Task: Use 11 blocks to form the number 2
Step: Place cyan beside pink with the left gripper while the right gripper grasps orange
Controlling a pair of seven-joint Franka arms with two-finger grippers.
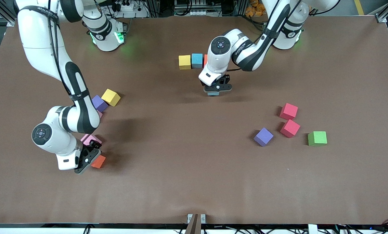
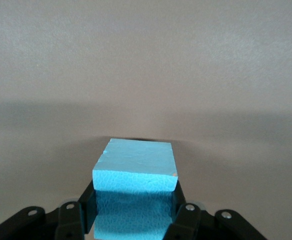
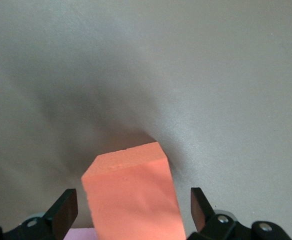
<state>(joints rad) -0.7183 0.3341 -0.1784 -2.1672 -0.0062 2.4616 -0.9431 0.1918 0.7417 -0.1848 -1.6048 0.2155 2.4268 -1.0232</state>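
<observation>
From the front camera, the brown table (image 1: pixel 194 182) carries a short row of blocks near the arm bases: a yellow block (image 1: pixel 184 61), a blue block (image 1: pixel 197 60) touching it, and a sliver of a red-orange block (image 1: pixel 205 59) mostly hidden by the left arm. The left gripper (image 1: pixel 215 92) is just nearer the camera than that row, its fingers clamped on a light blue cube (image 1: pixel 213 93) low at the table. Toward the left arm's end of the table lie two red blocks (image 1: pixel 289 111) (image 1: pixel 290 128), close together, with a purple block (image 1: pixel 263 136) and a green cube (image 1: pixel 317 138) either side of the nearer one. Toward the right arm's end, well apart from the row, sit a second yellow block (image 1: pixel 110 97) touching a second purple block (image 1: pixel 99 103), and a pink block (image 1: pixel 90 140) partly under the arm. The right gripper (image 1: pixel 89 158) is low beside the pink block, at an orange block (image 1: pixel 98 161). In the left wrist view, the left gripper (image 2: pixel 133 212) has both fingers pressed against the light blue cube (image 2: pixel 135 172), bare table around it. In the right wrist view, the right gripper (image 3: pixel 131 210) stands wide, its fingers either side of the orange block (image 3: pixel 131 197) with a gap on each side, and a pink edge (image 3: pixel 78 234) shows at one corner.
</observation>
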